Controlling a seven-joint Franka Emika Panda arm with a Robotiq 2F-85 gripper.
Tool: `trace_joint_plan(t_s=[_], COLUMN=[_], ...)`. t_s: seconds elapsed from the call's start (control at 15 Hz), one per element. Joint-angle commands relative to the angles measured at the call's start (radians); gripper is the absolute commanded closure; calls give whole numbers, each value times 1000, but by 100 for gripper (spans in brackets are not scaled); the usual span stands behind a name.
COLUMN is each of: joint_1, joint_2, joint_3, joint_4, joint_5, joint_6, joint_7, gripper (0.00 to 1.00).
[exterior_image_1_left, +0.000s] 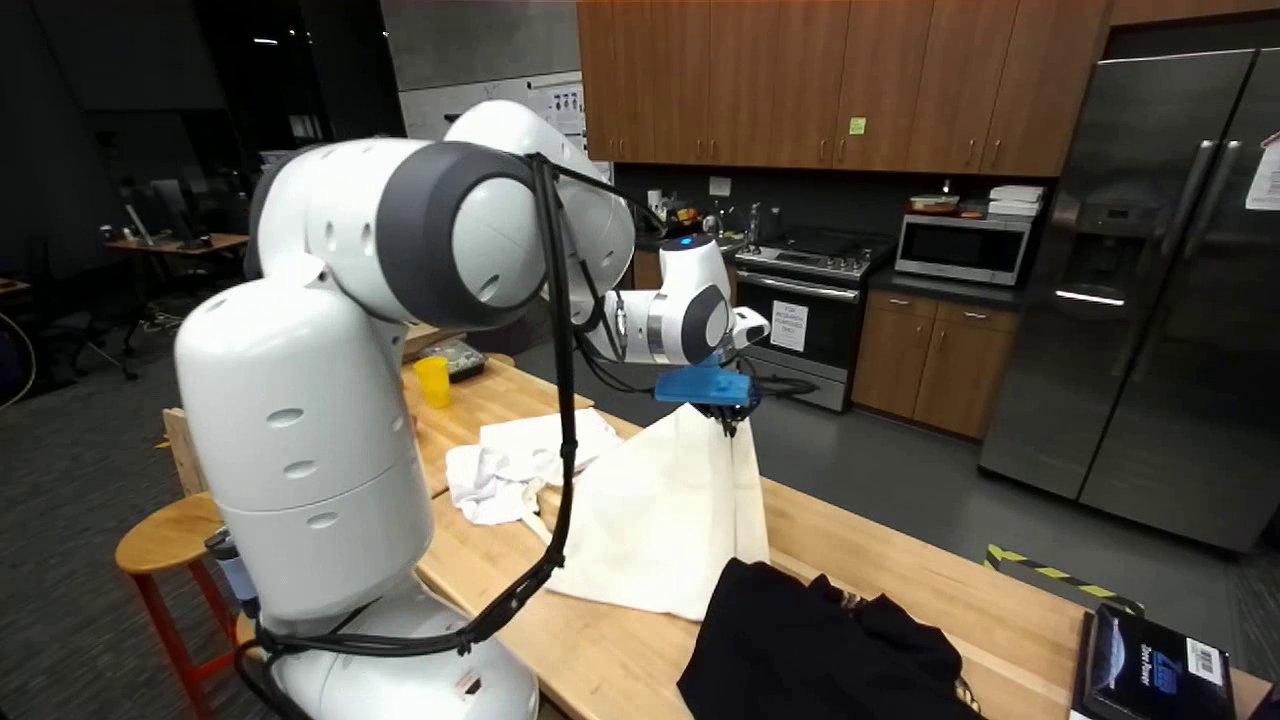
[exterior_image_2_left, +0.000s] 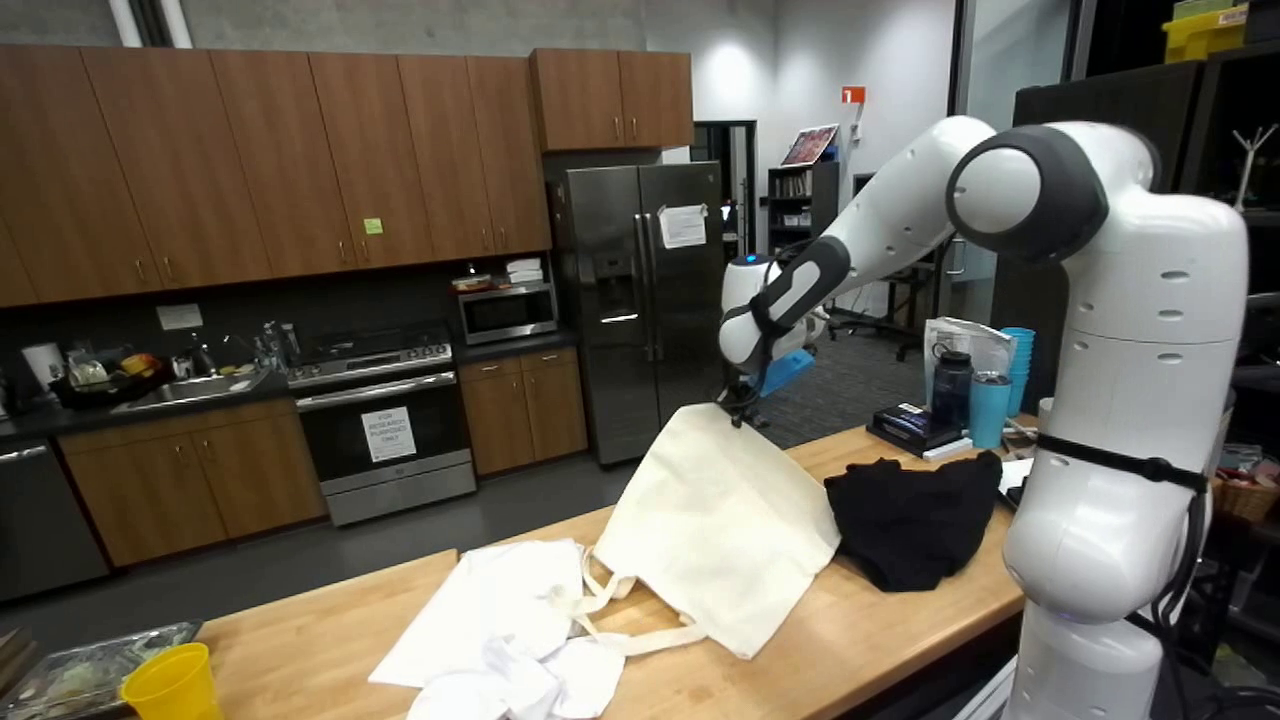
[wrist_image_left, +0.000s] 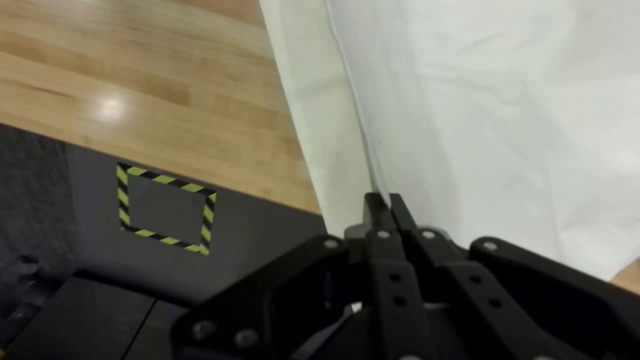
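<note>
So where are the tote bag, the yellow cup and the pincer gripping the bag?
Cream tote bag (exterior_image_2_left: 722, 530), in an exterior view: middle of its broad side.
Yellow plastic cup (exterior_image_1_left: 433, 384), in an exterior view: outer wall.
Gripper (wrist_image_left: 384, 201), in the wrist view: midway between its fingertips.

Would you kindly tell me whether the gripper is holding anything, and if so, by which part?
Yes: the gripper holds the cream tote bag, pinching an edge or fold at its raised end, away from the handles.
</note>
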Motion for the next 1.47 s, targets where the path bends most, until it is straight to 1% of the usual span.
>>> trace_joint_plan(t_s=[0.0,0.33,0.53,0.73,0.87,0.93,1.07,1.13,1.2,1.27,1.33,1.4], joint_1=[-78,-222,-320,-422,-479,-487,-498,-494,-489,-477,-448,-484], joint_2=[-169,-321,-387,-417,-403,-378,-337,-324,-311,-296,-293,-309], joint_3=[-58,-156,-219,-298,-374,-409,-437,-440,-427,-413,-403,-422], joint_4=[-67,-71,-55,-30,-18,-27,-50,-71,-93,-119,-146,-119], joint_5=[-21,-7,-10,-7,15,45,100,134,154,165,181,155], joint_6=[46,4,-29,-68,-78,-65,-64,-68,-73,-62,-80,-76], joint_7=[25,45,57,54,36,37,83,110,140,144,107,93], gripper=[100,100,100,100,100,100,100,100,100,100,100,73])
